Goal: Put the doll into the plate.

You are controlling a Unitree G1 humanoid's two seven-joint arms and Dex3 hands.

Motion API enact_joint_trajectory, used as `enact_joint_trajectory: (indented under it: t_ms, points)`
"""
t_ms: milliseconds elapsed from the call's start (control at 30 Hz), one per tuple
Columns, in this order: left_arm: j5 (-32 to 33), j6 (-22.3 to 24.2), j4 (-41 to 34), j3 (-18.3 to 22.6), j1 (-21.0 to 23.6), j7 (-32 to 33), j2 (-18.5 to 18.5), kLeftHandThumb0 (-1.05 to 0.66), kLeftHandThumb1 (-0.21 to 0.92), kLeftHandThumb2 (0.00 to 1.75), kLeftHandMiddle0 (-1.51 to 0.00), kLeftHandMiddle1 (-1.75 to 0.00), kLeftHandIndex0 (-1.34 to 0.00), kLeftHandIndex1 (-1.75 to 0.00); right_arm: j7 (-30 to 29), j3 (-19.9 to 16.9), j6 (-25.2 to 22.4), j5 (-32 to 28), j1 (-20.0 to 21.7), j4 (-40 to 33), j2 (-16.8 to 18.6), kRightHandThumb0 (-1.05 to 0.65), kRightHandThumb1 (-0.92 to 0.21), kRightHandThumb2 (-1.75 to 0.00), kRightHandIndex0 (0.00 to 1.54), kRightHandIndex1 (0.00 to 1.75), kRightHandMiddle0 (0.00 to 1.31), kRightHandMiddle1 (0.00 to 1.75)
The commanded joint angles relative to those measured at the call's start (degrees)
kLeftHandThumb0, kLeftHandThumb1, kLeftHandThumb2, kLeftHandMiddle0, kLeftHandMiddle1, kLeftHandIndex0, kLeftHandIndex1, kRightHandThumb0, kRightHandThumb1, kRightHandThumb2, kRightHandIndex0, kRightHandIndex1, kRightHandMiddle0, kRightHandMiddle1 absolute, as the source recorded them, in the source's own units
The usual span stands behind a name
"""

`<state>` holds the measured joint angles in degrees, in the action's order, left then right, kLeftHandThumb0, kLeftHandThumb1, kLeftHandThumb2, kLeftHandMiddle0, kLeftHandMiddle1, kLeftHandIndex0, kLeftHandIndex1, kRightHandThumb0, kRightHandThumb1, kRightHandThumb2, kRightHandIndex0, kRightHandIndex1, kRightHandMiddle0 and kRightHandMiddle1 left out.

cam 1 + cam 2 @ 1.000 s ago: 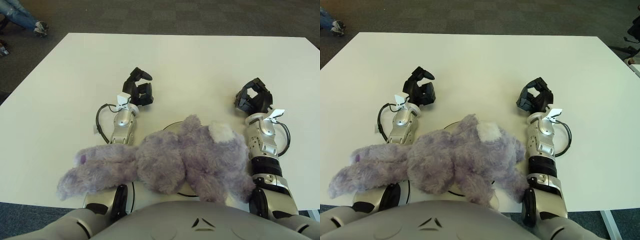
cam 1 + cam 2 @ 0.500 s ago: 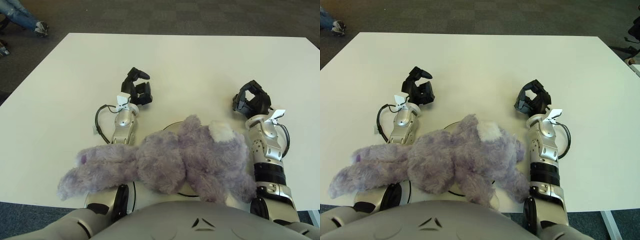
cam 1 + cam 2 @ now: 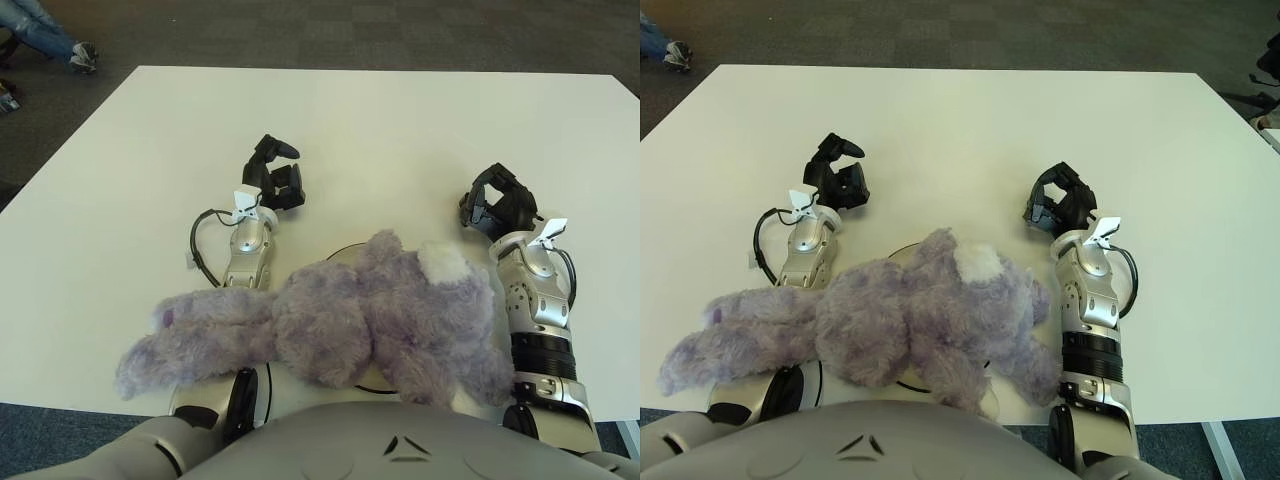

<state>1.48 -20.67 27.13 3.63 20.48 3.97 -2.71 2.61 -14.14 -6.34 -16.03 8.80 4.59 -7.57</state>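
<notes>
A shaggy lilac plush doll (image 3: 340, 325) with a paler, whitish patch on its upper side lies sprawled across the near edge of the white rectangular table (image 3: 370, 130), just in front of the robot's grey torso. Its fur is long and matted, mottled with darker purple, and one limb or ear stretches out toward the robot's left and droops near the table edge. It lies over a round white plate with a thin dark rim (image 3: 343, 250), so it is on the plate rather than beside it, though much of its body spills past the rim.

Nearly all of the plate is hidden; only a short arc of rim shows beyond the doll and another sliver at its near side. I cannot make out the doll's face or which end is its head. The near part of the left forearm vanishes under the fur.

The black three-fingered left hand (image 3: 276, 176) shows beyond the doll on its left, fingers loosely curled and holding nothing. The black right hand (image 3: 498, 203) shows beyond the doll on its right, fingers curled inward around nothing.
</notes>
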Motion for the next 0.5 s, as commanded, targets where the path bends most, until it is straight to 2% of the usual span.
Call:
enact_joint_trajectory:
  t_ms: [0, 467]
  points:
    - [-0.1, 0.14, 1.14, 0.11, -1.21, 0.17, -0.2, -0.47, 0.35, 1.27, -1.24, -1.75, -0.59, -1.75, 0.05, 0.21, -1.42, 0.57, -1.35, -0.05, -0.01, -0.5, -0.29, -1.36, 1.26, 1.75, 0.64, 1.75]
    - [0.82, 2.56, 0.17, 0.14, -1.27, -0.46, -0.29, -0.48, 0.32, 1.31, -1.25, -1.75, -0.61, -1.75, 0.19, 0.05, -2.61, 0.44, -1.59, -0.92, -0.02, -0.49, -0.3, -1.34, 1.26, 1.75, 0.63, 1.75]
